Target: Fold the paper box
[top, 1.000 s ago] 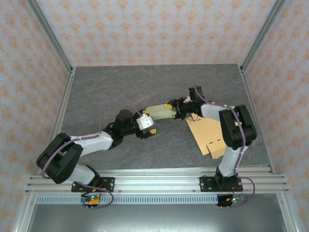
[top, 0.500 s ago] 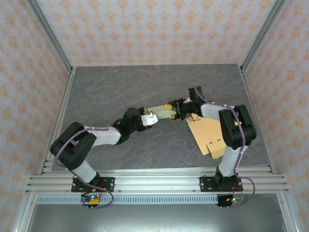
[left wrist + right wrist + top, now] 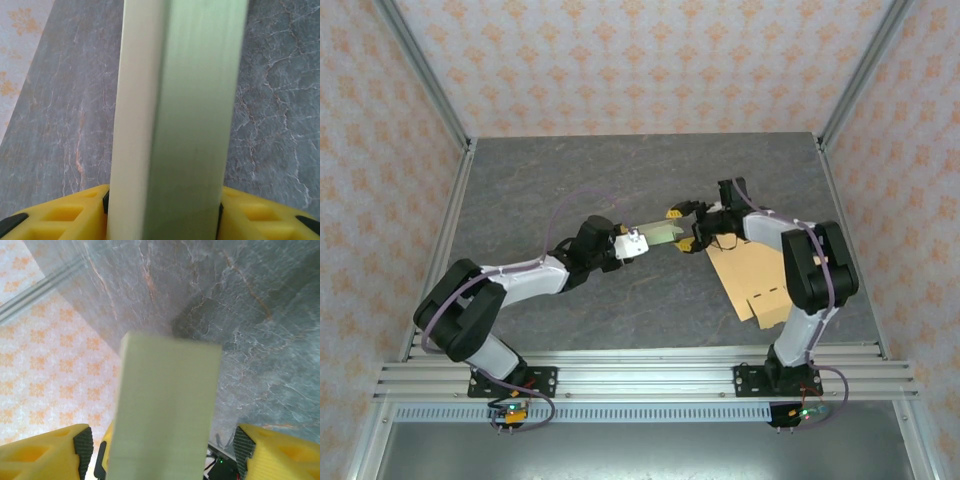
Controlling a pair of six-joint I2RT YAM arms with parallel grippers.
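the pale green paper box (image 3: pixel 658 233) is held over mid-table, between both arms. the left gripper (image 3: pixel 632 243) clamps one end, pads tight on both sides. the right gripper (image 3: pixel 682 228) is slack, its fingers (image 3: pixel 47 452) standing off either edge. bare table (image 3: pixel 550 170) lies open behind and to the left; a flat cardboard sheet (image 3: pixel 752 282) crowds the right.

Top camera high, facing down at table (image 3: pixel 570 180); wrist cameras close, sharing box (image 3: pixel 175 125).
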